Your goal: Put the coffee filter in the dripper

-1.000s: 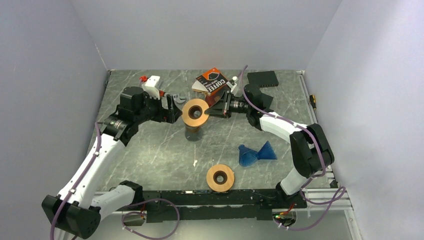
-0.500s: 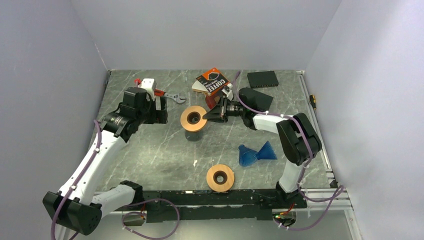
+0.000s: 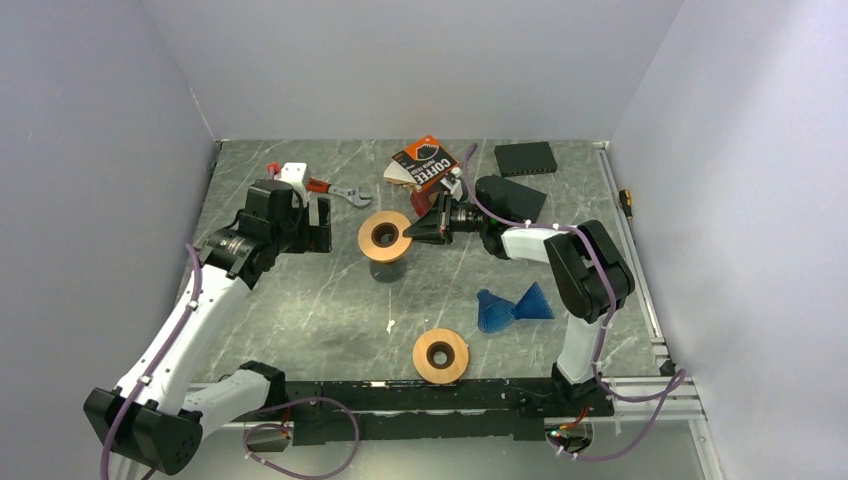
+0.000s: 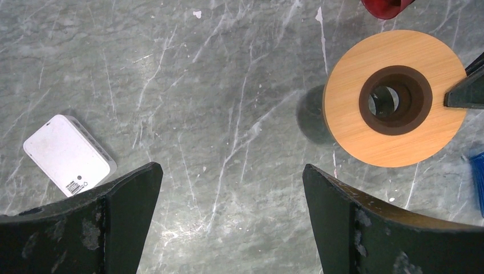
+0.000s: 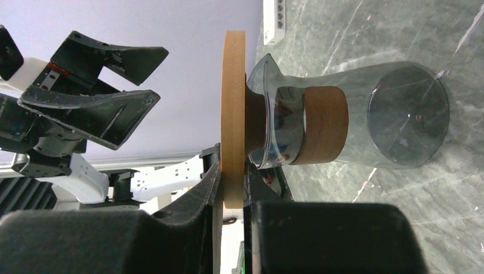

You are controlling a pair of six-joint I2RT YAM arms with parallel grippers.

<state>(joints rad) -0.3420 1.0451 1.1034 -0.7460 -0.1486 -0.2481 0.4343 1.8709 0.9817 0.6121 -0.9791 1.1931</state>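
**Right hand gripping the dripper's rim, left hand standing wide beside it**

The right hand [image 3: 418, 232] is pinching the edge of the wooden dripper [image 3: 383, 235], its jaws narrowed onto the disc from the right side. In the right wrist view the two fingers [image 5: 200, 197] are closed flat on either face of the wooden disc [image 5: 233, 114]. The dripper is sitting in the neck of a glass carafe [image 5: 342, 114] with a wooden collar, and the carafe is standing on the marbled surface [image 3: 300, 300] near its middle, toward the back.

The left hand [image 3: 325, 224] is hanging just left of the dripper with its jaws spread wide and holding nothing. From its own camera the dripper [image 4: 354, 114] is showing at the upper right, beyond the gap between the fingers [image 4: 131, 194].

A packet lettered COFFEE [image 3: 425, 162] is lying behind the dripper, near the right arm. Whether a loose filter is lying out I cannot tell. Two blue cones [image 3: 512, 306] are lying together right of centre, and a second wooden dripper [image 3: 440, 355] is sitting near the arms' bases. A white box [image 3: 297, 172] is lying at the left, and a wrench [image 3: 345, 193] and a black box [image 3: 525, 157] are lying along the back.
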